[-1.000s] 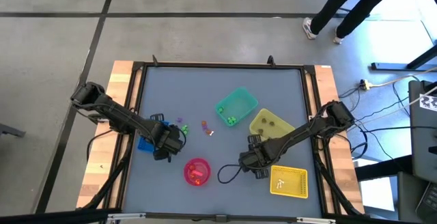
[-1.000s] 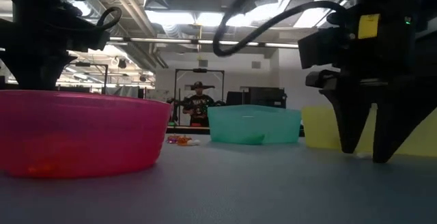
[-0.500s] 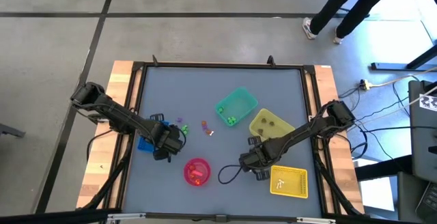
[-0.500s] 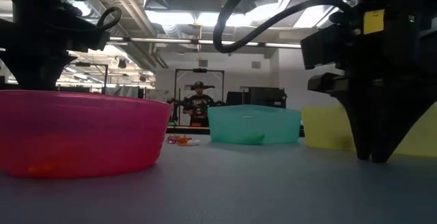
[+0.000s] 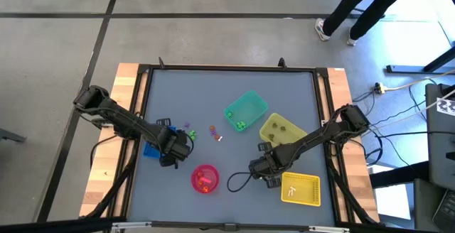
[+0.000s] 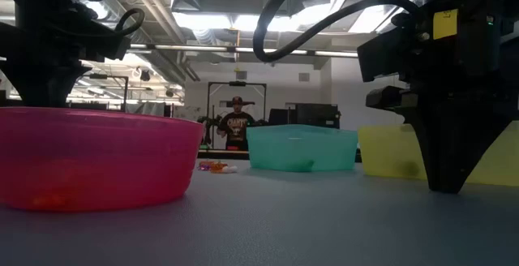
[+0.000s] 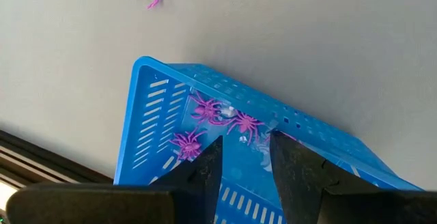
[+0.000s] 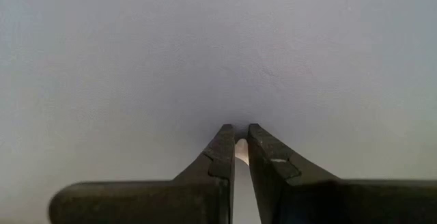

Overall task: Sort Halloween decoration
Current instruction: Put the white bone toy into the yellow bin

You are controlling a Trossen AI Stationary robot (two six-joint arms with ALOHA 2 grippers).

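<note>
Sorting was partway — we saw loose trinkets (image 5: 212, 129) beside the green bin (image 5: 246, 111); right gripper (image 8: 240, 150) pinched a pale piece, left gripper (image 7: 242, 157) part-open, empty.

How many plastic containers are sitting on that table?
5: a blue bin under the left arm, a pink bowl in front, a teal bin mid-table, and two yellow bins on the right.

The setting is a robotics lab or industrial workshop. A framed work table (image 5: 227, 84) stands on a sealed concrete floor (image 5: 213, 20). Exposed ceiling ducts (image 6: 203, 49) and strip lighting (image 6: 203, 19) run overhead. A person (image 6: 236, 124) stands beyond the table, and cables (image 5: 398, 119) lie alongside.
</note>
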